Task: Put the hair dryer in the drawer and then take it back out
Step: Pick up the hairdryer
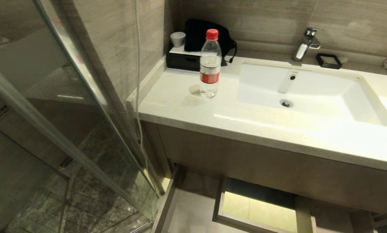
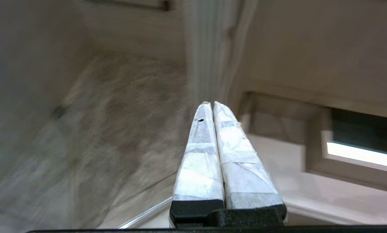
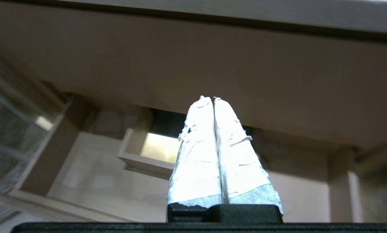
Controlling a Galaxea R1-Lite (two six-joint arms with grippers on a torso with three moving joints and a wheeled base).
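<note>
The drawer (image 1: 168,199) stands pulled out under the vanity counter, its pale floor bare around a boxed rectangular cutout (image 1: 259,207). The hair dryer is out of view in every frame. Neither arm shows in the head view. My left gripper (image 2: 212,103) is shut with nothing between its taped fingers and hangs low beside the drawer (image 2: 313,191), near the shower glass. My right gripper (image 3: 209,97) is also shut and empty, pointing at the drawer (image 3: 93,168) and its cutout (image 3: 149,149) from below the counter's level.
On the counter (image 1: 180,100) stand a red-capped water bottle (image 1: 210,64), a black box (image 1: 182,61) with a grey cup (image 1: 177,38), and a black bag (image 1: 206,34). The sink (image 1: 368,103), faucet (image 1: 305,45) and soap dish (image 1: 328,61) lie right. A glass shower partition (image 1: 67,123) bounds the left.
</note>
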